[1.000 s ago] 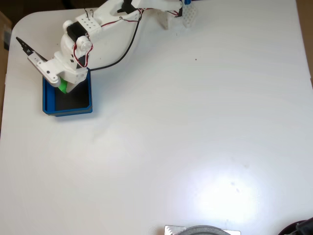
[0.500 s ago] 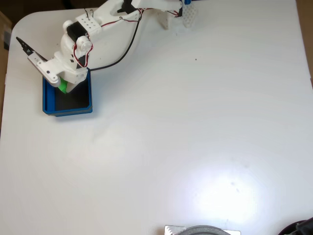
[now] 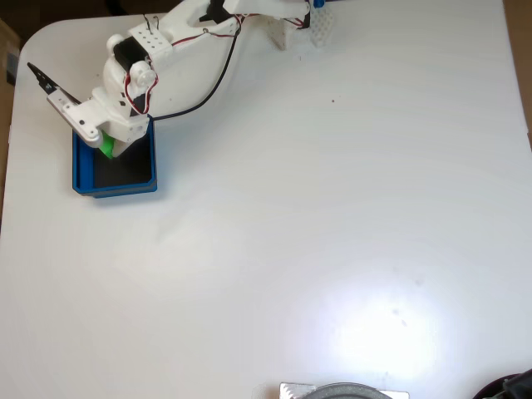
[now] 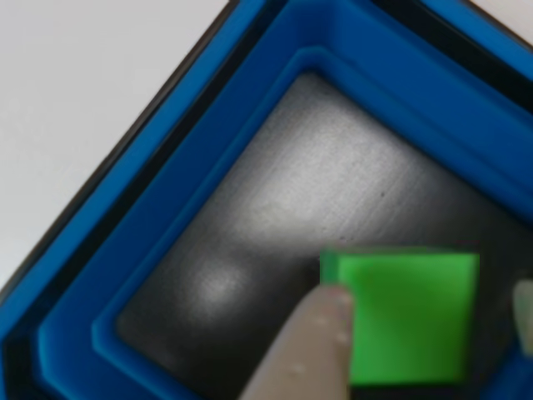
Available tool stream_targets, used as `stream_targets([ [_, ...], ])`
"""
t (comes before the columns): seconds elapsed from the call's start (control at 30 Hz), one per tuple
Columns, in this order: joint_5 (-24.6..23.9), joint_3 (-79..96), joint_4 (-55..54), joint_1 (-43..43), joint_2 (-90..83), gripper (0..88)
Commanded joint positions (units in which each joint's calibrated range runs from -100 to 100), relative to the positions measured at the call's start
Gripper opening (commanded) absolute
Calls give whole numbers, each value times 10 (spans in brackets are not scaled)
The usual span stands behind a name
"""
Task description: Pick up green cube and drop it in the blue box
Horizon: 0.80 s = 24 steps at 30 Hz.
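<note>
Small bright green plain-sided cube [image 4: 412, 317]: we find it inside the tray, over the dark floor, near one corner. Square, shallow blue box [image 3: 114, 184] with thick walls and black floor: we log it by the table's left edge in the fixed view.

A white table [image 3: 332, 208] with a rounded corner is seen in the fixed view, a grey round-topped object [image 3: 345, 391] being cut off at its bottom edge and a dark object [image 3: 509, 386] at its bottom right corner.
</note>
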Motion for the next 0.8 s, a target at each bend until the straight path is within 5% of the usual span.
stream_targets([
  [0.0,-2,-31,-4,5,-8,176],
  [0.37,-2,-31,-3,5,-10,181],
  [0.77,-2,-31,-4,5,-10,295],
])
